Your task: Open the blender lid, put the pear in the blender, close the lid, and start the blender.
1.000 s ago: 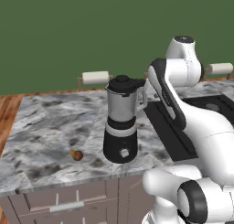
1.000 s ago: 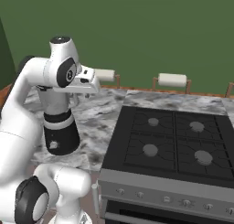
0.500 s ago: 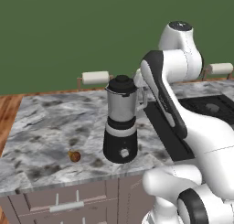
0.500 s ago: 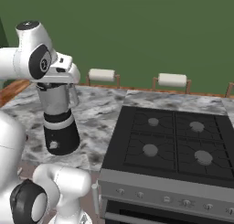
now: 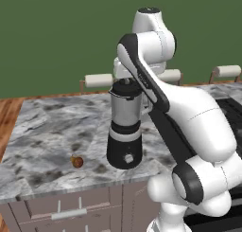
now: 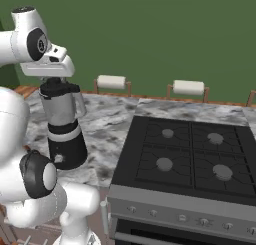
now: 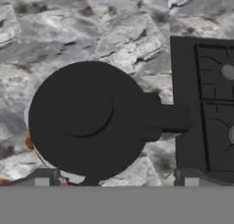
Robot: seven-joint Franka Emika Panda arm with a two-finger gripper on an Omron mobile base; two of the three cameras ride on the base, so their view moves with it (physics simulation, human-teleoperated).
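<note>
The blender [image 5: 125,131] stands near the counter's front edge, a silvery jar on a black base with a white dial. Its black lid [image 5: 126,88] sits on the jar. My gripper [image 5: 124,78] hangs right over the lid, also seen from the right as the gripper [image 6: 54,79] above the blender [image 6: 64,129]. Looking down, the round lid [image 7: 84,118] lies between my wide-apart fingertips [image 7: 43,177], so the gripper [image 7: 116,179] is open and holds nothing. The jar handle [image 7: 167,118] sticks out to the right. The pear [image 5: 77,162] lies on the counter left of the base.
The marble counter [image 5: 42,127] runs left of a black stove [image 6: 190,159]. Three paper-towel rolls [image 6: 111,82] [image 6: 188,87] stand along the back wall. My own white arm rises close to the right of the blender.
The hand has swung from beside the jar's right side to a spot directly above the lid, and the arm's upper joints have risen. Blender and pear have not moved.
</note>
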